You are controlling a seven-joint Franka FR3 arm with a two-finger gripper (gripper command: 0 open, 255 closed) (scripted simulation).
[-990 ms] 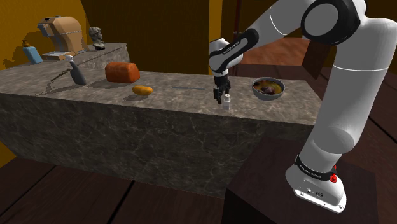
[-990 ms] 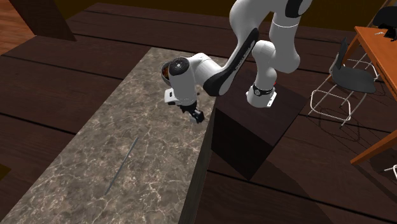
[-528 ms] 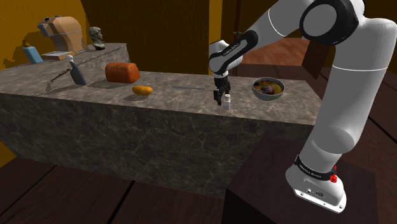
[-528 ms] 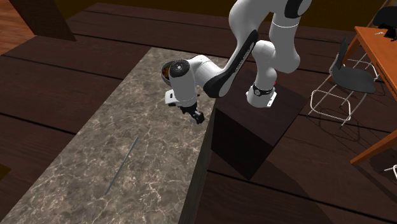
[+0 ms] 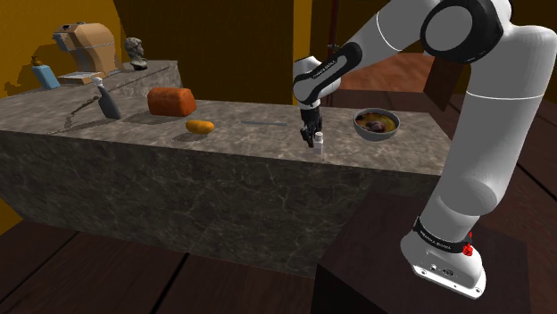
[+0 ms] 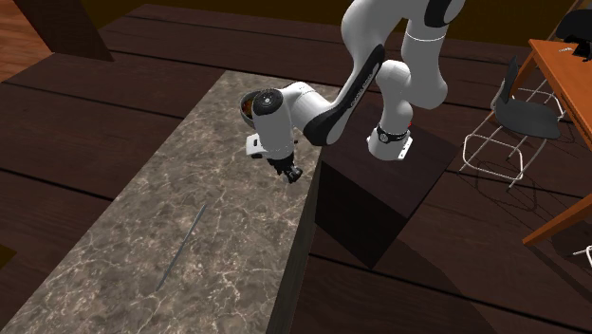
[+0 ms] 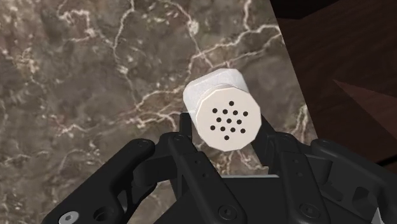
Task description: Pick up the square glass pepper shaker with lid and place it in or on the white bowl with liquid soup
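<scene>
No legible writing in any view.
The dark band (image 5: 444,239) around the foot of the white arm (image 5: 486,134), at the shoulder view's lower right, carries pale marks that are too small to read.
</scene>
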